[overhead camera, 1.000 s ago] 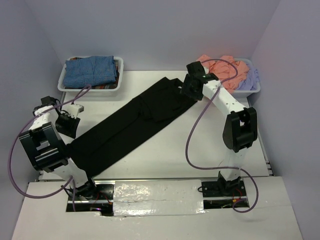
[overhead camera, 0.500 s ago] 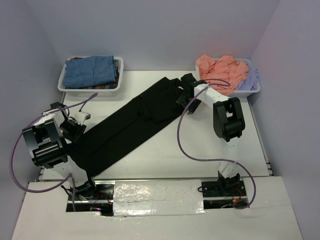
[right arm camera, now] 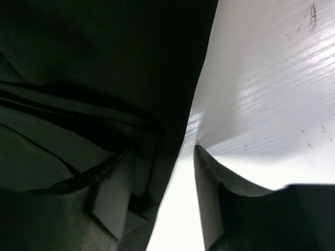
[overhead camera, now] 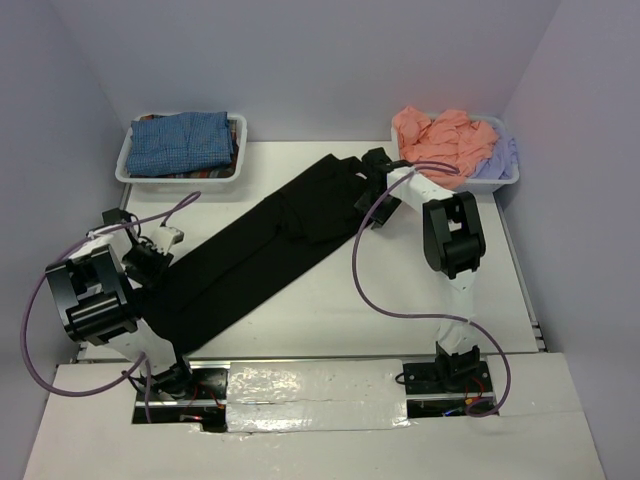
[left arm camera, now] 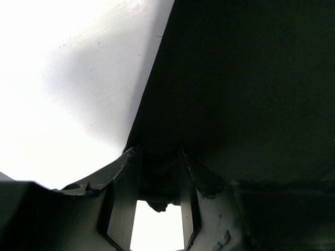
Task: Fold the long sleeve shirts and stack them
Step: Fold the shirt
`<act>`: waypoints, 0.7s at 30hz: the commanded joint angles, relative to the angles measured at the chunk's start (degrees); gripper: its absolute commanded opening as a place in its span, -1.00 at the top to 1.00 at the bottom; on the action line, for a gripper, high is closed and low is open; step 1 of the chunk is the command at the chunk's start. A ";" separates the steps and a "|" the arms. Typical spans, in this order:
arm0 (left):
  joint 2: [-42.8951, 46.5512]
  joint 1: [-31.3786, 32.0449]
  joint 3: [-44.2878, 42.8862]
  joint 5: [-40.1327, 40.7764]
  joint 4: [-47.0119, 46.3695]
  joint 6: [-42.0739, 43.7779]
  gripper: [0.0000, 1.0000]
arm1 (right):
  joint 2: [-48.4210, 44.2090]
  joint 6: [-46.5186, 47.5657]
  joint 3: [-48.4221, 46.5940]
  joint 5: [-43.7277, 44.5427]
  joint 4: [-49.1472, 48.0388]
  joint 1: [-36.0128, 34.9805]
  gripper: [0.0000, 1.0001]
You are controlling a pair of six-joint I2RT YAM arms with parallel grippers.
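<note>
The black long sleeve shirt [overhead camera: 260, 250] lies flat on the white table [overhead camera: 400, 290] as a long diagonal band, from near the left arm's base up toward the far right. Its sleeves cannot be made out against the dark cloth.

The left gripper [overhead camera: 150, 258] sits low at the band's near-left edge. From above, the arm and a purple cable [overhead camera: 40, 290] hide its fingers. In the left wrist view the gripper [left arm camera: 157, 154] stands partly open. The shirt's edge runs between the two fingers [left arm camera: 123, 198], and a small bunch of cloth hangs in the gap with bright table showing below it. The fingers straddle the cloth without clamping it, as far as the dark picture shows.

The right gripper [overhead camera: 372, 205] is down at the band's far-right edge, its tips lost against the black fabric from above. In the right wrist view the gripper [right arm camera: 163, 151] is open. The shirt's rumpled edge lies under one finger [right arm camera: 112, 198]. The other finger rests on bare table, with a strip of white between them.

At the far left, a white bin [overhead camera: 125, 165] holds a folded blue-checked shirt [overhead camera: 185, 140] on other cloth that is mostly hidden. At the far right, a second bin [overhead camera: 510, 180] holds a crumpled salmon-pink shirt [overhead camera: 445, 140] and a pale lavender one [overhead camera: 497, 158], with the arm overlapping the pile's near-left corner.
</note>
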State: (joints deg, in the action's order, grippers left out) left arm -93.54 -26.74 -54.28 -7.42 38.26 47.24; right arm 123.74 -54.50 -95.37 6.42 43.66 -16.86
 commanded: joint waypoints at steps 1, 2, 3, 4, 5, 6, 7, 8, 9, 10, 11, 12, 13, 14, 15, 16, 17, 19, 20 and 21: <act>-0.86 0.37 3.30 -2.07 1.55 2.59 0.12 | 2.82 1.67 -2.62 -0.17 0.64 0.25 -0.09; -0.94 0.37 3.65 -2.25 1.73 2.85 0.13 | 2.82 1.76 -2.71 -0.17 0.72 0.25 -0.06; -0.95 0.55 3.83 -2.86 2.08 3.03 0.13 | 2.82 1.77 -2.63 -0.17 0.81 0.25 -0.03; -0.77 0.46 4.01 -3.12 2.08 3.29 0.14 | 2.65 1.94 -2.54 0.09 0.90 0.16 -0.03; -0.60 0.64 4.62 -3.21 1.99 3.29 0.14 | 2.38 1.85 -2.36 0.35 0.81 0.08 -0.02; -0.51 0.64 4.80 -3.21 1.73 3.21 0.14 | 1.94 1.85 -1.84 0.87 0.64 -0.10 0.00; -0.51 0.73 4.97 -3.30 1.56 3.12 0.14 | 1.77 2.03 -1.57 1.23 0.46 -0.45 0.01; -0.68 0.81 5.15 -3.65 1.64 3.12 0.14 | 1.59 2.12 -1.22 1.49 0.20 -0.63 0.06; -0.68 0.90 5.32 -3.65 1.73 3.12 0.14 | 1.41 2.12 -1.22 1.76 0.20 -0.71 0.07; -0.77 0.90 5.41 -3.74 1.64 3.03 0.14 | 1.41 2.29 -1.31 2.02 0.46 -0.89 0.11; -0.86 0.99 5.68 -3.83 1.73 2.94 0.13 | 1.50 2.55 -1.57 2.28 0.55 -1.15 0.16; -0.86 0.99 5.77 -3.83 1.73 3.03 0.14 | 1.59 2.64 -1.66 2.20 0.64 -1.15 0.20; -0.77 1.08 5.94 -4.09 1.90 3.20 0.14 | 1.76 2.64 -1.66 2.20 0.72 -1.33 0.24; -0.60 1.16 6.12 -4.18 1.91 3.47 0.14 | 1.76 2.91 -1.57 2.20 0.64 -1.68 0.33; -0.51 1.08 6.20 -4.36 1.91 3.56 0.15 | 1.76 3.00 -1.40 2.20 0.64 -1.86 0.38; -0.33 1.16 6.55 -4.44 2.08 3.99 0.16 | 1.76 3.08 -1.22 2.20 0.46 -2.12 0.41; -0.24 1.08 6.82 -4.53 2.08 4.26 0.16 | 1.76 3.17 -0.96 2.20 0.37 -2.47 0.48; -0.24 1.17 7.52 -4.71 1.99 4.87 0.18 | 2.03 3.35 -1.04 2.29 0.29 -2.74 0.52; -0.24 1.25 7.78 -4.80 1.99 5.22 0.18 | 2.20 3.61 -1.39 2.46 0.37 -3.00 0.54; -0.24 1.25 8.05 -4.97 2.08 6.10 0.19 | 2.55 3.87 -1.57 2.46 0.55 -3.09 0.55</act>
State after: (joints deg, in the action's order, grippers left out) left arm -90.91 -26.09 -50.94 -8.34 35.88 51.07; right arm 124.62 -51.53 -96.18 7.53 44.03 -18.81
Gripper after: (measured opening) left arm 0.409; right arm 0.230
